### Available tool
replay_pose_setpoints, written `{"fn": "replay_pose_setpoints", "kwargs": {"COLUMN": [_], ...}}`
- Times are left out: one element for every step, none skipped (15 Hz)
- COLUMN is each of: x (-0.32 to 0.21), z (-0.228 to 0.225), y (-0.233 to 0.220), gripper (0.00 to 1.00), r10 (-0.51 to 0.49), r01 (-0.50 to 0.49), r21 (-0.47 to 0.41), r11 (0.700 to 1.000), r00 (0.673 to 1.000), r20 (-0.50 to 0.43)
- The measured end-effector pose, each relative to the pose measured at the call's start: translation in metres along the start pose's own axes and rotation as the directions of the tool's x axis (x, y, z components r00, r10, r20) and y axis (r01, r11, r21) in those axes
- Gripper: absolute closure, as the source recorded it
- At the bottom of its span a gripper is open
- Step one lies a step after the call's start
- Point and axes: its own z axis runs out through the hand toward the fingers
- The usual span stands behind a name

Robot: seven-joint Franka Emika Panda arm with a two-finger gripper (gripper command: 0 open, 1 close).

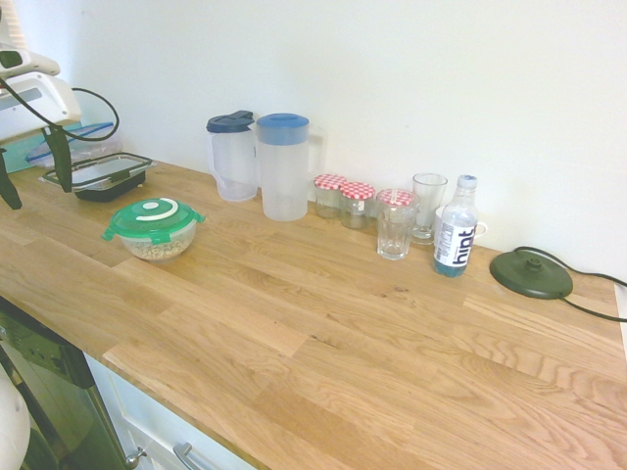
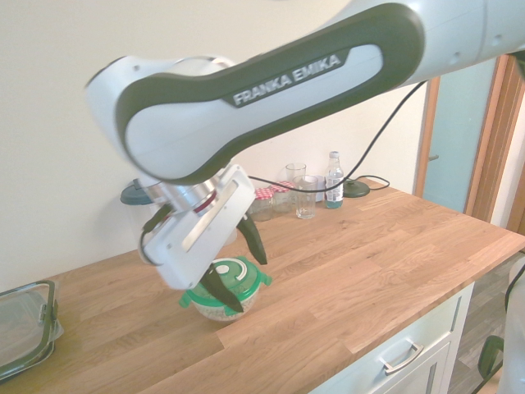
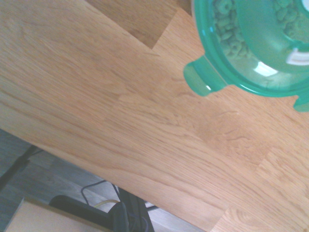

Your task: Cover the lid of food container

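The round green lid (image 1: 154, 217) lies on top of the food container (image 1: 157, 245), a small clear bowl of beige cereal standing on the wooden counter. My gripper (image 1: 37, 194) hangs open and empty above the counter, to the left of the bowl and apart from it. The second exterior view puts the open gripper (image 2: 250, 286) in front of the lid (image 2: 239, 269), partly hiding the bowl (image 2: 215, 312). Up close, the wrist view catches the lid (image 3: 251, 43) with one clip tab and cereal showing through it.
A rectangular glass container with a dark-rimmed lid (image 1: 98, 174) sits behind the gripper. Two clear jugs (image 1: 260, 166), jars (image 1: 343, 196), glasses (image 1: 396, 223), a water bottle (image 1: 456, 230) and a dark round base (image 1: 531, 274) line the wall. The counter edge (image 1: 196, 406) runs along the front.
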Motion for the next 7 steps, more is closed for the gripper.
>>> {"fn": "replay_pose_setpoints", "kwargs": {"x": [0.009,0.019,0.032,0.045,0.054,0.061,0.064], "z": [0.005,0.013,0.023,0.035,0.046,0.055,0.062], "y": [0.024,0.050,0.079,0.111,0.143,0.178,0.211], "gripper": [0.00,0.00,0.00,0.00,0.00,0.00,0.00], "r10": [-0.020,-0.030,-0.022,0.012,0.058,0.111,0.153], "r01": [0.019,0.026,0.013,-0.026,-0.077,-0.131,-0.173], "r21": [0.049,0.103,0.156,0.198,0.223,0.241,0.260], "r11": [0.999,0.994,0.988,0.980,0.972,0.962,0.950], "r00": [1.000,0.999,0.998,0.997,0.994,0.989,0.984], "r20": [0.020,0.040,0.056,0.073,0.090,0.096,0.094]}}
